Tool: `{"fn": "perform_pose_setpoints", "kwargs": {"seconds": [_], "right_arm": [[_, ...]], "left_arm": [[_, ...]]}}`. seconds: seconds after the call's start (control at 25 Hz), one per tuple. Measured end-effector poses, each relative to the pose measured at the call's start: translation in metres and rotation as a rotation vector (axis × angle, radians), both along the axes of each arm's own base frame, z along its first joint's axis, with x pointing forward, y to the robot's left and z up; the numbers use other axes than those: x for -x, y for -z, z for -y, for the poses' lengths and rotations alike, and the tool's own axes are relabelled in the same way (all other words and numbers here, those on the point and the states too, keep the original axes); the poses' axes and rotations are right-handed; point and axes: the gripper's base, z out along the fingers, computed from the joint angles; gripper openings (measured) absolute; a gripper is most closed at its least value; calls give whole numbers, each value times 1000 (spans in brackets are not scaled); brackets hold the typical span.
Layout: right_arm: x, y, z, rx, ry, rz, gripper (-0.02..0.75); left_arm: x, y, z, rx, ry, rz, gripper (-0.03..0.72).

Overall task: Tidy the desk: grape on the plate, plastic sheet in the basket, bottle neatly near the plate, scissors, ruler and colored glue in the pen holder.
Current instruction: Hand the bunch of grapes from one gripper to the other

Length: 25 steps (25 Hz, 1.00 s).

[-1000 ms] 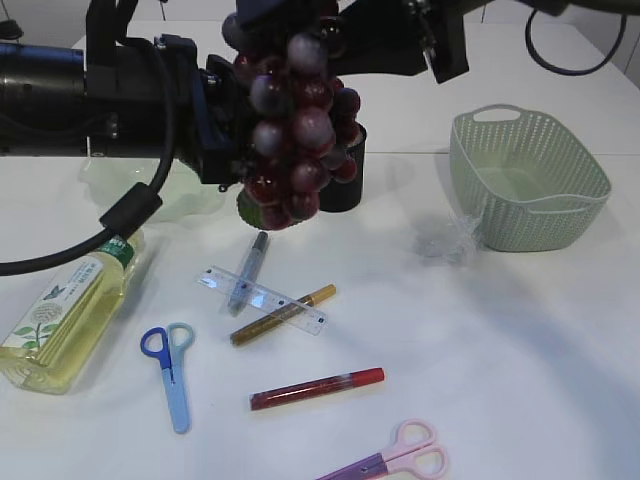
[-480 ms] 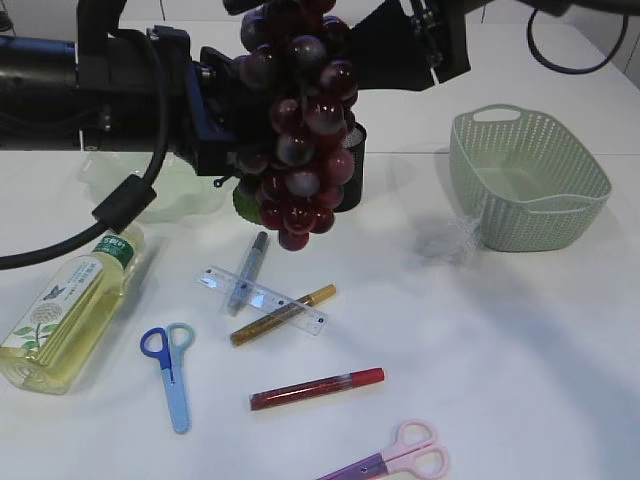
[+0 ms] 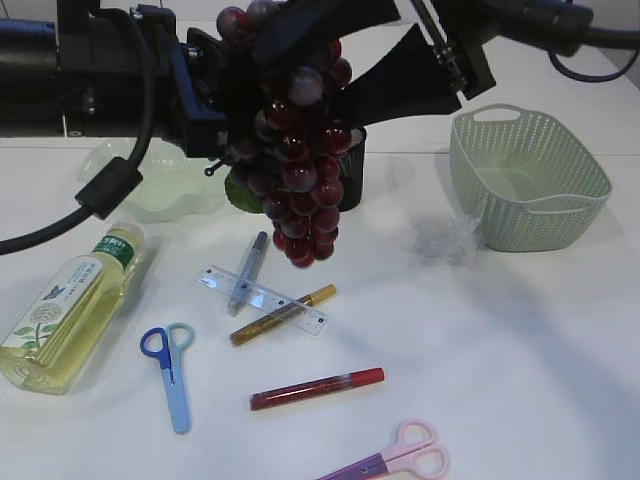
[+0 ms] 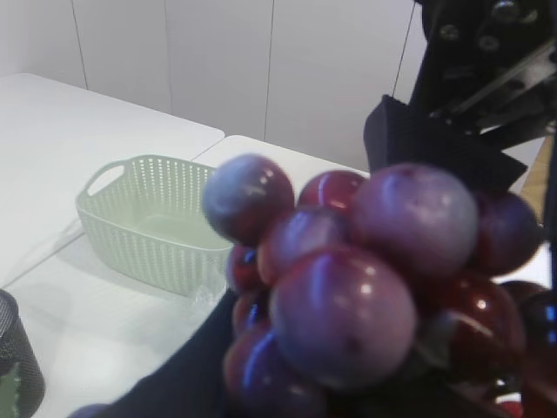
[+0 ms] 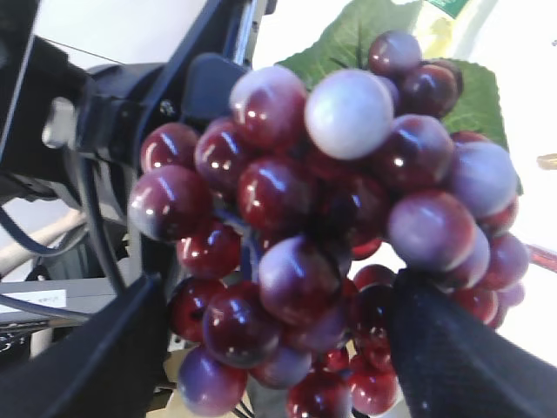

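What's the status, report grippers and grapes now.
Left gripper clamped on the grapes, bunch hanging midair. Right gripper open, fingers either side of it. Plate behind left, partly hidden by the left arm.

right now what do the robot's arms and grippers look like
Both arms are black. The left arm is a thick, rounded tube with blue trim near the wrist and a ribbed black cable looping beneath it. The right arm is black too, with a cable curving behind it. The right gripper's fingers are broad, flat black paddles with a matte, fabric-like surface, and small screws show on its black mount.
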Motion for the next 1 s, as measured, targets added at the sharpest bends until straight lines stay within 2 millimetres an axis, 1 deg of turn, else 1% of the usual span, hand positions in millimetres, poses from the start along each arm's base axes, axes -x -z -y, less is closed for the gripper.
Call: {"fn": "perform_pose_setpoints", "kwargs": {"seconds": [0.16,0.52,0.64,0.92,1.0], "right_arm": [[0,2,1,22,0,8,601],[-1,3,2,47,0,17,592],[-2,7,5,91,1,31,591],[-4,13,11,195,4,66,590],[-5,15,13,220,11,67,590]], "left_arm": [[-2,1,-1,-12,-26,-5,158],[-12,6,-9,-76,-165,-9,158],[-16,8,-12,-98,-211,-10,158],[-25,12,-23,-162,-369,-23,158],[-29,14,-28,-176,-438,-43,158]]}}
